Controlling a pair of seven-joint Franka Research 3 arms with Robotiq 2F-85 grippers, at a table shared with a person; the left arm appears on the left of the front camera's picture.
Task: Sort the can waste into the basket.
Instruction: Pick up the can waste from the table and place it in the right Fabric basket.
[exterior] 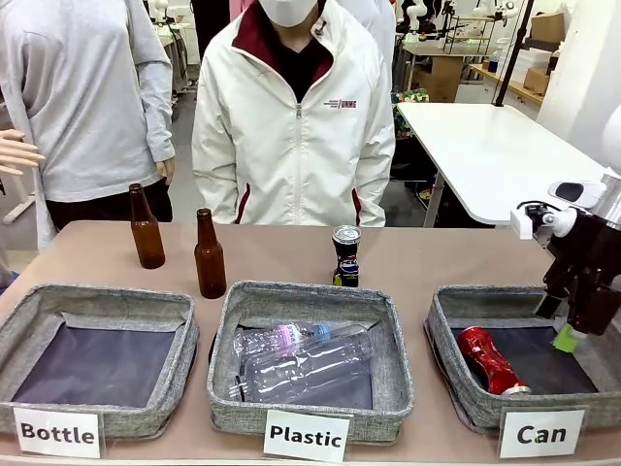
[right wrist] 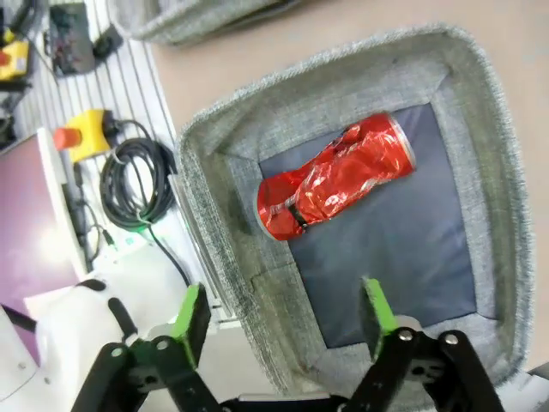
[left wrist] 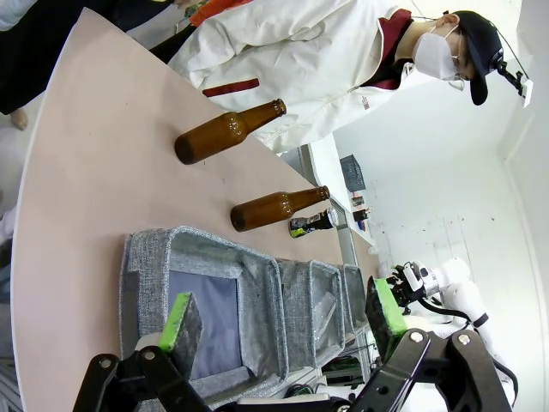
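A crushed shiny red can (exterior: 493, 360) (right wrist: 333, 178) lies on the dark bottom of the grey basket (exterior: 445, 313) (right wrist: 488, 154) marked "Can" at the right. A black can (exterior: 345, 256) (left wrist: 310, 225) with a silver top stands upright on the table behind the middle basket. My right gripper (exterior: 558, 325) (right wrist: 283, 313) hangs open just above the "Can" basket's right part, holding nothing. The left gripper (left wrist: 283, 316) is open and empty, off to the left of the left basket.
A "Plastic" basket (exterior: 398, 369) in the middle holds clear plastic bottles (exterior: 306, 359). The "Bottle" basket (exterior: 179, 335) at left has nothing in it. Two brown glass bottles (exterior: 147, 228) (exterior: 209, 255) stand behind it. A person in a white jacket (exterior: 291, 126) stands at the far side.
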